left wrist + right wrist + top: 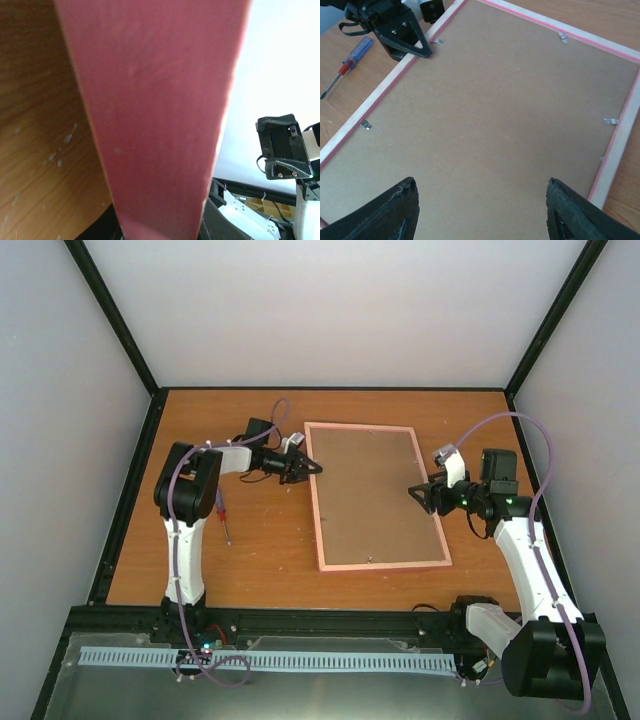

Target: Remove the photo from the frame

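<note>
from the top camera, the frame (381, 564) lay tilted in the middle of the table (250, 560), its left side raised, back side up, its brown board (375, 490) showing with the pink rim all round. the left gripper (312, 468) touched the frame's left rim near the far corner; from up there it was not clear if it was open or closed. the right gripper (416, 492) hung over the right part of the board. a small screwdriver (222, 515) lay on the table left of the frame, well apart from it.

in the left wrist camera, a wide pink strip of the frame filled the middle, very close and blurry, with the wooden table on its left. the fingers could hardly be seen, so nobody could tell if they held the rim.

in the right wrist camera, the right gripper's two black fingers (395, 212) stood wide apart with nothing between them, above the brown board. little metal clips (366, 124) sat along the rim. the left gripper's tip touched the far rim.
</note>
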